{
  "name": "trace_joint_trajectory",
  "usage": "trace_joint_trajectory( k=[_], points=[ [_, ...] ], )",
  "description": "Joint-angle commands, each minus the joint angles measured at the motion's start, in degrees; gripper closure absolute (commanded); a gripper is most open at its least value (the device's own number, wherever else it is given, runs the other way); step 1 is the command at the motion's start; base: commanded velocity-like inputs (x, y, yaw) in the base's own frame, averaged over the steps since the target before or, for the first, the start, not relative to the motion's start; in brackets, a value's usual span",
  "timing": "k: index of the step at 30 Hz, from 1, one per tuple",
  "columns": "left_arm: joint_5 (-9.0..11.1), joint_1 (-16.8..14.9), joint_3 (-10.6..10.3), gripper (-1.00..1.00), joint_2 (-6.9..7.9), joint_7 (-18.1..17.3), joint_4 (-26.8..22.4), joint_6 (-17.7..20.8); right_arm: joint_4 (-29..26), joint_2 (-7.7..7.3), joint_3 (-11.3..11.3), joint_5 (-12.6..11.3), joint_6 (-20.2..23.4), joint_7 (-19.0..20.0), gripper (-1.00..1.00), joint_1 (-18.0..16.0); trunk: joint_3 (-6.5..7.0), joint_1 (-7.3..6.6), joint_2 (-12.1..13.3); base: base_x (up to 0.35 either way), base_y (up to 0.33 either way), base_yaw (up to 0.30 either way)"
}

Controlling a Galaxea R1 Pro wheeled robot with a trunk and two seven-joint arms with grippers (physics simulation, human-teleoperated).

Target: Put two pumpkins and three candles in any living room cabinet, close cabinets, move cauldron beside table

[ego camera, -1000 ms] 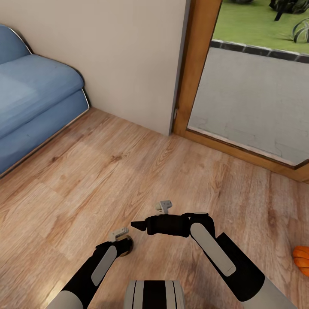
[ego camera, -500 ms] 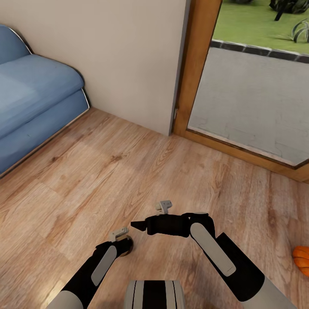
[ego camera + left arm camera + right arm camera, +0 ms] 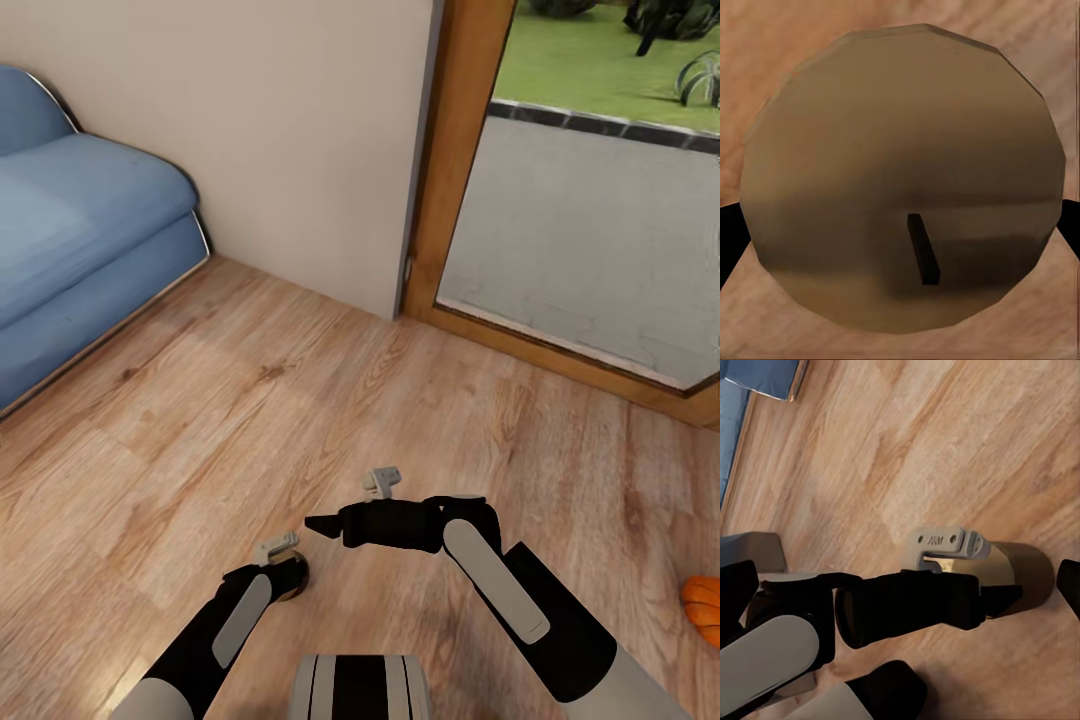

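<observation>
L gripper [image 3: 290, 578] low, clamping candle [image 3: 904, 180]; R gripper [image 3: 318, 524] bent inward, state unclear.

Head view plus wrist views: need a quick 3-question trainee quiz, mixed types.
1. True or false: the pumpkin lies on the wooden floor, to the robot's right.
2. Multiple choice: what does the left gripper hold? A) a pumpkin B) a candle C) a cauldron
3. Fill in: the furniture by the wall on the robot's left is a blue ____.

Key:
1. True.
2. B: the candle, its wick visible in the left wrist view.
3. sofa.
</observation>
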Motion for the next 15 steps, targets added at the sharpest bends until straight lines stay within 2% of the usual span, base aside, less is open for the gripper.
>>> trace_joint_trajectory(
  k=[1,10,15],
  points=[
    [0.62,-0.01,-0.13,1.00,0.04,0.52,-0.08,0.11,-0.07,-0.03,0.07,-0.42,0.08,-0.43,-1.00,-0.05,0.19,-0.03,0.00,0.000,0.000,0.000],
    [0.70,-0.01,-0.12,1.00,0.07,0.46,-0.16,0.15,-0.05,-0.03,0.07,-0.59,0.13,-0.43,-1.00,-0.05,2.18,-0.26,0.12,0.000,0.000,0.000],
    [0.70,-0.01,-0.02,1.00,0.26,0.43,-0.34,0.26,0.12,-0.09,-0.17,-4.01,-0.08,-0.43,-1.00,-0.05,3.29,-0.39,0.19,0.000,0.000,0.000]
  ],
)
